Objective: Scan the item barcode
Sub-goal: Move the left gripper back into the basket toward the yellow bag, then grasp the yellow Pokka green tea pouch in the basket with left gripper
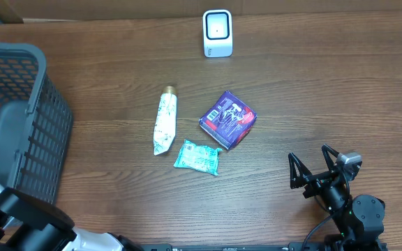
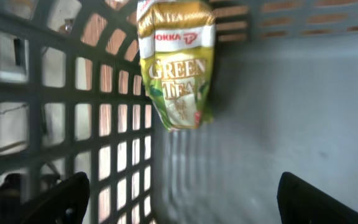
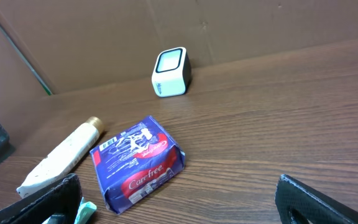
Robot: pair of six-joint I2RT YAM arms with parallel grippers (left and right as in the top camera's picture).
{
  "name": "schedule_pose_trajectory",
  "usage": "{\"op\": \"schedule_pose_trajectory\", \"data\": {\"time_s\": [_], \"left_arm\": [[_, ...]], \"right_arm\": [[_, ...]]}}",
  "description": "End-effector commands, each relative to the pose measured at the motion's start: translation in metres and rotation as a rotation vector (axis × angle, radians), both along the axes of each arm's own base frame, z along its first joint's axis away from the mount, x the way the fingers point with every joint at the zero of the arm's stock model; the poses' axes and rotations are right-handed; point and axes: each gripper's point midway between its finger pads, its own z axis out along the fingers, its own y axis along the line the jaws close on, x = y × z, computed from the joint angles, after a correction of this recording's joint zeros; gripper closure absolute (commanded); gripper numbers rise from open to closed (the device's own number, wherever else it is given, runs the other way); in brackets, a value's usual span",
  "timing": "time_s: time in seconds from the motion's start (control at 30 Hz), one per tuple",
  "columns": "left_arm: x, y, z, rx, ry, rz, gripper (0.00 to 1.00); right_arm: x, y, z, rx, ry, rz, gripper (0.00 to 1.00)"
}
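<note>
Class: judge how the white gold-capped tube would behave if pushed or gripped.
The white tube lies flat; its wide crimped end probably stops it rolling. Its body looks soft, so it may dent when gripped. The round gold cap end might swing if pushed.

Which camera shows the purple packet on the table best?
The right wrist view: the purple rectangular plastic packet sits large in the foreground, its Carefree lettering legible. The overhead view shows it small, from above. The left wrist view looks into the grey plastic basket and misses it.
</note>
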Motion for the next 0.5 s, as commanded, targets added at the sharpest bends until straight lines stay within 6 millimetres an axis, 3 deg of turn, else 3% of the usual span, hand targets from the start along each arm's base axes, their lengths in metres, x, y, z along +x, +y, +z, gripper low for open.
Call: {"op": "schedule_pose_trajectory", "data": {"time_s": [0.0, 0.23, 0.47], "left_arm": [[-0.009, 0.002, -0.023, -0.017, 0.054, -0.030, 0.12], [-0.006, 0.023, -0.053, 0.031, 0.086, -0.179, 0.09], [-0.019, 0.036, -0.065, 0.068, 0.081, -0.161, 0.11]], "right_arm": [[-0.002, 0.001, 0.002, -0.001, 0.003, 0.006, 0.00], [-0.002, 0.001, 0.002, -0.001, 0.003, 0.006, 0.00], [-0.002, 0.001, 0.002, -0.001, 0.003, 0.006, 0.00]]}}
